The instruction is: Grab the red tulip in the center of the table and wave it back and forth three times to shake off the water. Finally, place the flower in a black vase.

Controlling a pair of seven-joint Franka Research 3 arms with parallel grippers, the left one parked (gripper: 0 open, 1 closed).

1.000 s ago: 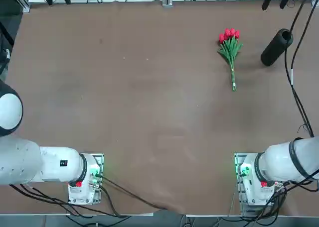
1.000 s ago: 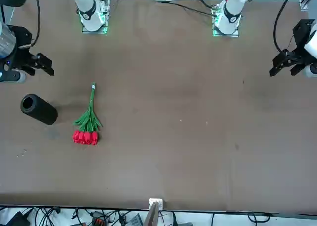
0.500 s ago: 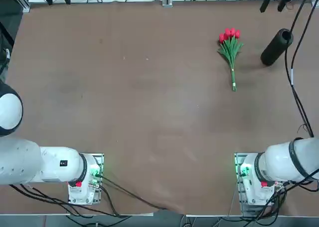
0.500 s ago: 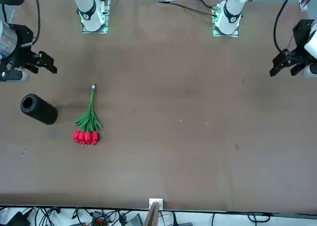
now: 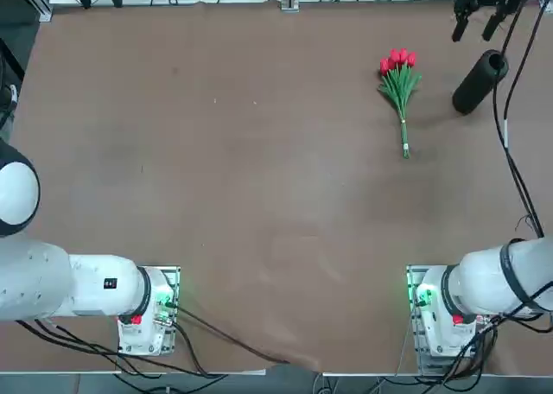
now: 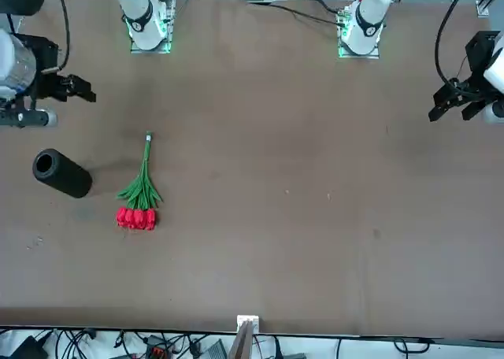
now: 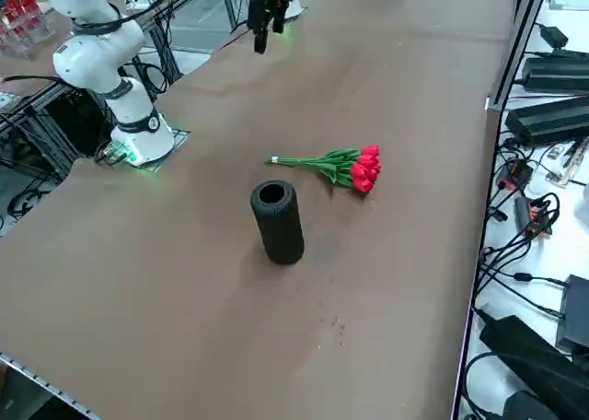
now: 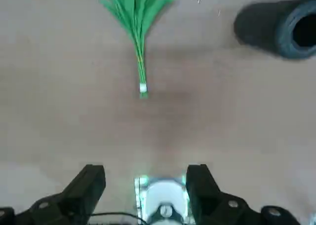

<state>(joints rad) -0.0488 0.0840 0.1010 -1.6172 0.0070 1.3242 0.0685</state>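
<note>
Right gripper (image 8: 145,185) has its fingers spread wide with nothing between them. Past them the red tulip (image 8: 137,18) lies flat on the table (image 8: 59,111), stem end toward the gripper. The black vase (image 8: 281,25) stands upright, off to one side of it.

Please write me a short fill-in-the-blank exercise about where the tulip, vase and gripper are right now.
1. The black vase is standing ____ on the table.
2. The red tulip lies flat, and its buds are coloured ____.
3. The right gripper is ____ and holds nothing.
4. The tulip and the vase are ____, not touching.

Missing words: upright; red; open; apart
</note>
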